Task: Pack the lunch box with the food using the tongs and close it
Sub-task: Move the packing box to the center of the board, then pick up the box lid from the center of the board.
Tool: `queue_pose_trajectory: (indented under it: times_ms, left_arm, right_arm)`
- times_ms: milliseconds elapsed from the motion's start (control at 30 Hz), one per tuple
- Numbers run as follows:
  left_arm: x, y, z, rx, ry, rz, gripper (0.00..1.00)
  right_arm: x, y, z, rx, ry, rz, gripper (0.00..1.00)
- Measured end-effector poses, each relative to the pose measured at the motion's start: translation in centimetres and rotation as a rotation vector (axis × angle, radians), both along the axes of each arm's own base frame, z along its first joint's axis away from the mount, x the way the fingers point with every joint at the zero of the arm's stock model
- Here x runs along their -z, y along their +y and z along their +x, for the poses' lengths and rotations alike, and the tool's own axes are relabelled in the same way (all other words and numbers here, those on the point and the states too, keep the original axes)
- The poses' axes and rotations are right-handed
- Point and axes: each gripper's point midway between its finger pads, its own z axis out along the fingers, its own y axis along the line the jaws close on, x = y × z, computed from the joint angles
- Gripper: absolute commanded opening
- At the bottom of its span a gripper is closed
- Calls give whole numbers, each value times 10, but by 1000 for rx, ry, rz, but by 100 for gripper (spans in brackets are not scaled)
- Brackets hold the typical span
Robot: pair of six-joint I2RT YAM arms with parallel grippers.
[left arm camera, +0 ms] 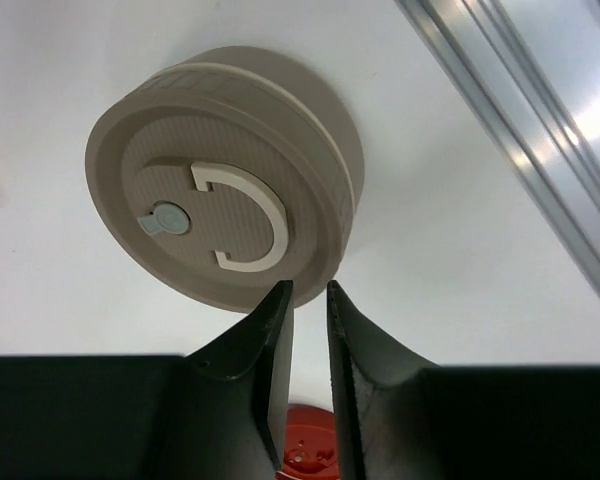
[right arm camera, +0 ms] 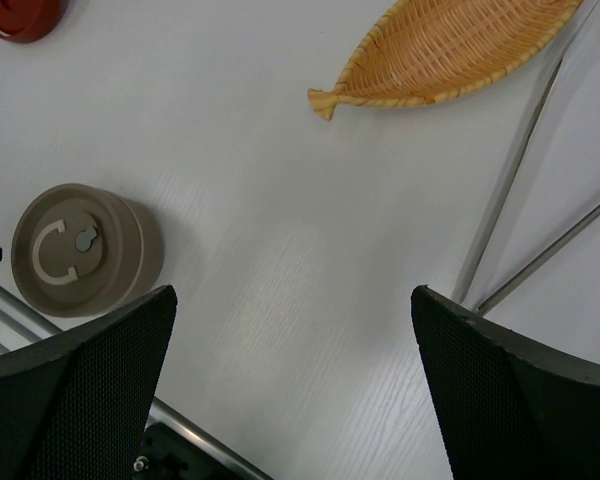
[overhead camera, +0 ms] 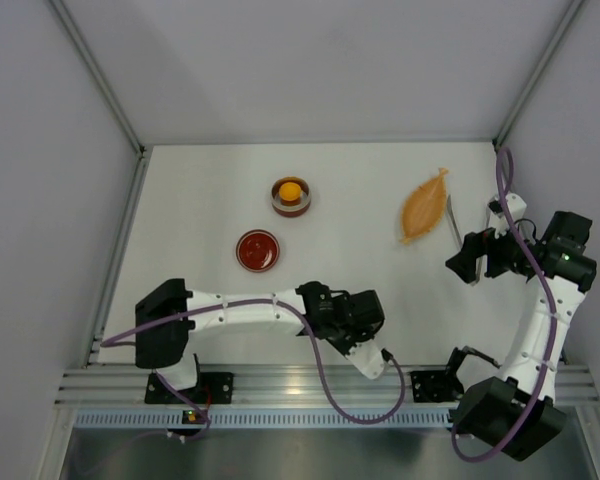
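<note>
The lunch box stands in separate round parts. Its beige lid part (left arm camera: 220,225) with a white C-shaped handle lies near the table's front rail, also seen in the right wrist view (right arm camera: 80,250). My left gripper (left arm camera: 308,290) hovers just off the lid's rim, open by a narrow gap with nothing between the fingers. In the top view the left gripper (overhead camera: 352,318) hides this lid. A round tin (overhead camera: 291,203) holds the orange-yellow food lump (overhead camera: 291,189). A red round part (overhead camera: 257,250) sits nearer. The tongs (right arm camera: 515,180) lie beside my wide-open, empty right gripper (right arm camera: 292,300).
A woven orange leaf-shaped dish (overhead camera: 424,205) lies at the right, left of the tongs (overhead camera: 453,218). The aluminium rail (left arm camera: 520,130) runs along the front edge close to the beige lid. Grey walls enclose the table on three sides.
</note>
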Motion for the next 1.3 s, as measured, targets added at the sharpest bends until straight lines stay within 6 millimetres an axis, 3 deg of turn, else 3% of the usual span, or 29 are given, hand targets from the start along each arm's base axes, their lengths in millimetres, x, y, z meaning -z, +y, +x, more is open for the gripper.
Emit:
queue_pose_trajectory:
  times_ms: [167, 267, 333, 400, 467, 500, 533, 600, 700, 833, 967, 1100, 1200, 1300]
  left_arm:
    - [-24, -2, -7, -103, 93, -64, 34]
    - [-57, -7, 10, -275, 201, -191, 39]
    - [-82, 1, 45, -452, 270, -298, 40]
    - [-102, 26, 98, -685, 312, -408, 42]
    - [-110, 64, 148, -907, 352, -492, 46]
    - [-112, 88, 172, -1016, 383, -534, 56]
    - [-112, 113, 192, -1115, 414, -569, 57]
    - [-109, 169, 228, -1299, 463, -632, 57]
    - [-95, 236, 256, -1484, 557, -675, 61]
    - [-66, 277, 274, -1582, 741, -684, 61]
    - [-28, 297, 279, -1647, 999, -686, 63]
    - [9, 296, 275, -1670, 1254, -668, 63]
    - [21, 286, 271, -1658, 1344, -656, 63]
    - [20, 278, 269, -1636, 1362, -653, 63]
  right_arm:
    - [0, 1, 0, -2, 0, 3, 99]
    - [-1, 1, 0, -4, -2, 7, 99]
    - [-1, 2, 0, -6, -4, 14, 100]
    - [-3, 4, 0, -8, -6, 25, 99]
    - [-4, 6, 0, -8, -6, 37, 99]
    - [-4, 6, 0, -8, -6, 43, 99]
    - [-4, 7, 0, -9, -5, 53, 99]
    - [-4, 9, 1, -9, 1, 70, 99]
    - [-4, 10, 3, -7, 13, 99, 99]
    - [-5, 13, 5, -3, 24, 129, 99]
    - [-4, 15, 6, 2, 39, 151, 99]
    - [-3, 18, 10, -2, 49, 164, 99]
    - [-3, 19, 14, -7, 49, 168, 99]
    - [-2, 21, 16, -11, 51, 170, 100]
